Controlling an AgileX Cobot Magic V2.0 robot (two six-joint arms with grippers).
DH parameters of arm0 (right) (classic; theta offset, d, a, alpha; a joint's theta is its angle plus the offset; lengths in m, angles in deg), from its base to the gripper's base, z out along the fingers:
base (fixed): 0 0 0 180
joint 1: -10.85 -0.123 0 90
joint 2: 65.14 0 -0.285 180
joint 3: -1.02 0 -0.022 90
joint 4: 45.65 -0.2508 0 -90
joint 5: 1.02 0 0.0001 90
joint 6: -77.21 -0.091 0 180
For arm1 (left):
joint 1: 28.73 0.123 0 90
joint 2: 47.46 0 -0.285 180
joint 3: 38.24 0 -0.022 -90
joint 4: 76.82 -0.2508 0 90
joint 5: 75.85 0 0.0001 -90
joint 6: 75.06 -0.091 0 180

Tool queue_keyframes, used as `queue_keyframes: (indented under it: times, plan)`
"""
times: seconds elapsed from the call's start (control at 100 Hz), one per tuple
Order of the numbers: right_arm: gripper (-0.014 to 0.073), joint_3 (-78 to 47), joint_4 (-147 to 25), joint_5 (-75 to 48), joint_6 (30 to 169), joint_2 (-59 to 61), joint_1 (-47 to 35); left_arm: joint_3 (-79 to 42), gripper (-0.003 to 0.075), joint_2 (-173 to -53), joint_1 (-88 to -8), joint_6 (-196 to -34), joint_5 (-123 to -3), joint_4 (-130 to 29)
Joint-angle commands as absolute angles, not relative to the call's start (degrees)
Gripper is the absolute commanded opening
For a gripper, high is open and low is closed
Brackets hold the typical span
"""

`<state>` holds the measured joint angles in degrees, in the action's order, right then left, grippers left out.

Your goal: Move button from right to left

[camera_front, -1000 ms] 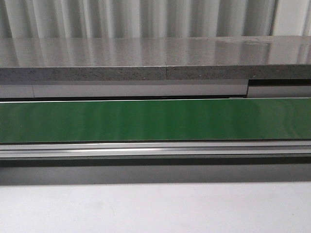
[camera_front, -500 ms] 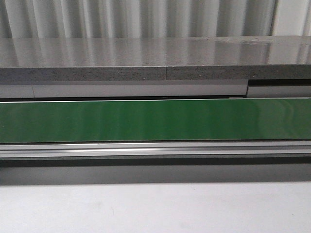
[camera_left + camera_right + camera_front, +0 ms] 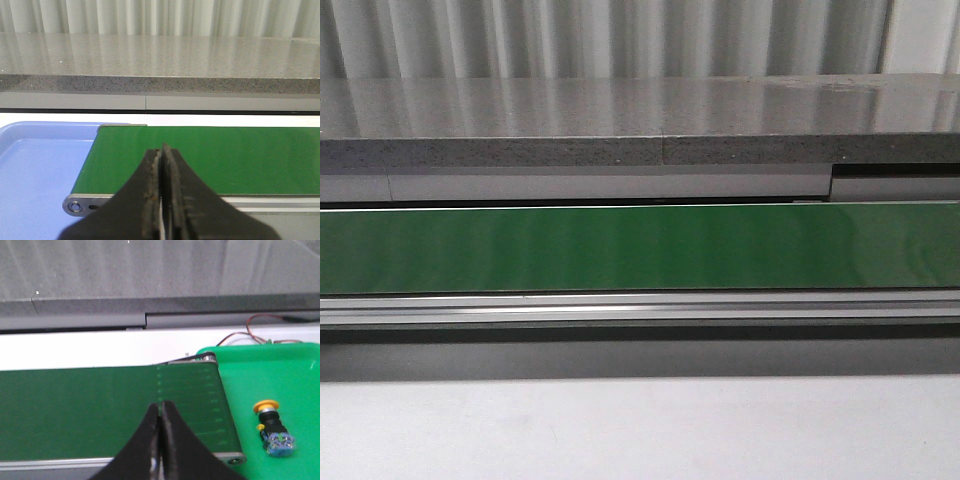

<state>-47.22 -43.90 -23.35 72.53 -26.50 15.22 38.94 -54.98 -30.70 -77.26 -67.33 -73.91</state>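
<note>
The button lies on its side in a green tray beside the right end of the green conveyor belt; its orange-yellow cap points away from me, its blue-and-grey block toward me. My right gripper is shut and empty above the belt, apart from the button. My left gripper is shut and empty above the belt's left end. Neither gripper nor the button shows in the front view.
A blue tray lies beside the belt's left end. A grey stone shelf runs behind the belt. Red and black wires lie behind the green tray. The belt's metal frame runs along its near edge.
</note>
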Motion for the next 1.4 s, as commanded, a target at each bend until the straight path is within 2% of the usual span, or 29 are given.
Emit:
queue_keyframes:
  times: [0.0, 0.09, 0.14, 0.18, 0.25, 0.32, 0.51, 0.92, 1.13, 1.32, 1.39]
  plan:
    - [-0.0052, -42.14, -43.82, -24.05, 72.93, -21.32, 15.59, 40.37, -0.0020, -52.96, -30.52, -76.87, -71.96, -73.77]
    - [0.0034, -38.59, -43.82, -28.27, 72.93, -16.89, 15.59, 40.37, -0.0020, -52.96, -30.52, -76.87, -71.96, -73.77]
    - [0.0123, -36.67, -43.82, -30.09, 72.93, -14.37, 15.59, 40.37, -0.0020, -52.96, -30.52, -76.87, -71.96, -73.77]
    - [0.0233, -35.10, -43.82, -31.19, 72.93, -12.44, 15.59, 40.37, -0.0020, -52.96, -30.52, -76.87, -71.96, -73.77]
    - [0.0377, -33.06, -43.55, -31.72, 72.93, -9.26, 15.59, 40.37, -0.0020, -52.96, -30.52, -76.87, -71.96, -73.77]
    - [0.0449, -31.42, -42.49, -32.03, 72.93, -6.38, 15.72, 40.37, -0.0020, -52.96, -30.52, -76.87, -71.96, -73.77]
    - [0.0451, -25.37, -42.01, -36.85, 70.22, 1.31, 20.50, 40.37, -0.0020, -52.96, -30.52, -76.87, -71.96, -73.77]
    - [0.0451, -15.29, -42.06, -39.93, 63.83, 21.59, 37.93, 40.37, -0.0020, -52.96, -30.52, -76.87, -71.96, -73.77]
    - [0.0454, -11.32, -42.40, -42.79, 63.78, 31.08, 42.04, 40.37, -0.0020, -52.96, -30.52, -76.87, -71.96, -73.77]
    - [0.0584, -7.65, -42.58, -46.04, 66.53, 38.30, 41.90, 40.37, -0.0020, -52.96, -30.52, -76.87, -71.96, -73.77]
    - [0.0585, -6.30, -42.87, -46.84, 66.80, 40.68, 41.90, 40.37, -0.0020, -52.96, -30.52, -76.87, -71.96, -73.77]
